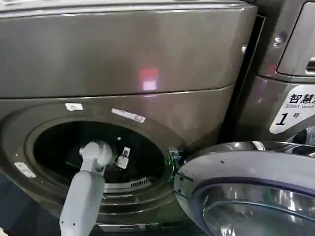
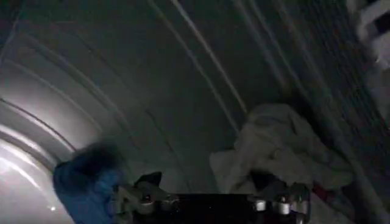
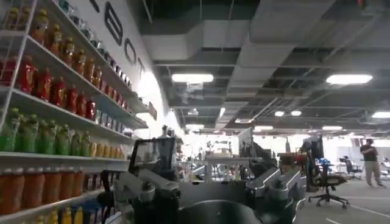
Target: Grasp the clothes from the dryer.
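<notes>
One arm is doing all the work here: the left arm is reached in through the round porthole of the dryer, with its door swung wide open to the robot's right. From the head view the wrist is seen inside the drum mouth, and the left gripper is seen in its own wrist view, fingers spread apart with nothing held between them.

The clothes, a crumpled whitish piece, are lying on the drum wall just beyond the far finger, more to one side of the opening than centred in it. A dark blue garment is bunched right beside the other finger.

The right gripper is parked away from the machine, pointed out at the room; its fingers are open.

What could go wrong, as a guess: since the white cloth sits off-centre, only a thin fold might get pinched and slip out on the way back. The blue garment could easily get caught instead, or along with it, being that close. The drum is curved and dark too, so the fingers could be driven into the metal before the fabric is properly reached.
</notes>
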Motion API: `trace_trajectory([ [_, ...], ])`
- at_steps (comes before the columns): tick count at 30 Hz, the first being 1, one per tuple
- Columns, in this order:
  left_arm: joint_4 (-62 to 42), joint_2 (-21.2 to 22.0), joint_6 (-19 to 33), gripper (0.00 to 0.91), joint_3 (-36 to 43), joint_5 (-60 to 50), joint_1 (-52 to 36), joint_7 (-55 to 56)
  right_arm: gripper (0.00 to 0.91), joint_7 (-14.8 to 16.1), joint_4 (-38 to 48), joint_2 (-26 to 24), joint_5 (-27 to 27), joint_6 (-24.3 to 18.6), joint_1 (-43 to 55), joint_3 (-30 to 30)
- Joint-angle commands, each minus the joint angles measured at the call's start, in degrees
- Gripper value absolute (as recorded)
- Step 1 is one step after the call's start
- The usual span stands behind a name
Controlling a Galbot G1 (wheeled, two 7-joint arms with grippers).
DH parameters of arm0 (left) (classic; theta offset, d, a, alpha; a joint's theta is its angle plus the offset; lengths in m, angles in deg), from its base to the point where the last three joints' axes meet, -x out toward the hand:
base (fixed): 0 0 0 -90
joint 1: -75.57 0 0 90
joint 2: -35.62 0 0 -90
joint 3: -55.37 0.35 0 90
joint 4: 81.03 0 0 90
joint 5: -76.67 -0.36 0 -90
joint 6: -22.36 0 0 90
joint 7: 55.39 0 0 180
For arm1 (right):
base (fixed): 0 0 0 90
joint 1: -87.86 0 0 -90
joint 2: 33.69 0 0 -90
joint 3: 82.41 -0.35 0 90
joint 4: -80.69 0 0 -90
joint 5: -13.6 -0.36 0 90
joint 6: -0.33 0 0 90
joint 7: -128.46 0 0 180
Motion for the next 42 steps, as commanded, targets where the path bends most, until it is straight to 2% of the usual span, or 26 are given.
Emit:
trace_trajectory([
  [1,-4.9,-0.2,-1.1,0.125,-0.4,-0.6,0.1,-0.2,0.907,0.0,0.0,0.1,0.1,0.0,0.0,0.1],
  [2,-5.3,-0.2,-1.1,0.114,-0.5,-0.8,0.1,-0.2,0.907,0.0,0.0,0.1,0.1,0.0,0.0,0.2],
  [4,-5.9,-0.1,-1.1,0.0,-0.6,-0.7,0.1,-0.2,0.907,0.0,-0.1,0.0,0.2,0.1,0.0,0.2],
  [8,-7.2,-0.1,-1.7,0.0,-0.8,0.5,-0.3,-0.1,0.907,0.0,0.1,-0.3,0.1,0.1,-0.1,-0.1],
  [12,-8.3,-0.2,-5.2,0.0,-0.7,4.7,-0.7,-0.1,0.907,0.0,0.2,-0.1,0.1,0.0,-0.1,0.1],
  [18,-8.5,-0.4,-7.6,0.0,-0.6,8.4,-1.0,0.0,0.907,-0.1,0.5,-0.2,0.1,0.0,0.0,0.4],
  [25,-5.7,-0.4,-10.7,0.0,-0.5,12.8,-1.3,5.3,0.907,-0.2,0.5,-0.3,-0.1,0.1,0.0,0.5],
  [33,-3.1,0.7,-19.0,0.0,-1.3,24.5,-3.8,26.0,0.907,-0.3,0.7,-0.3,-0.1,0.0,0.0,0.8],
  [39,-1.6,3.4,-28.2,0.0,-1.9,33.8,-4.7,48.0,0.907,-0.1,0.5,-0.5,-0.2,-0.7,0.0,1.0],
  [42,1.2,4.6,-30.5,0.0,-1.6,36.8,-3.3,56.3,0.907,0.4,-0.9,-0.3,0.0,0.9,-0.1,0.6],
])
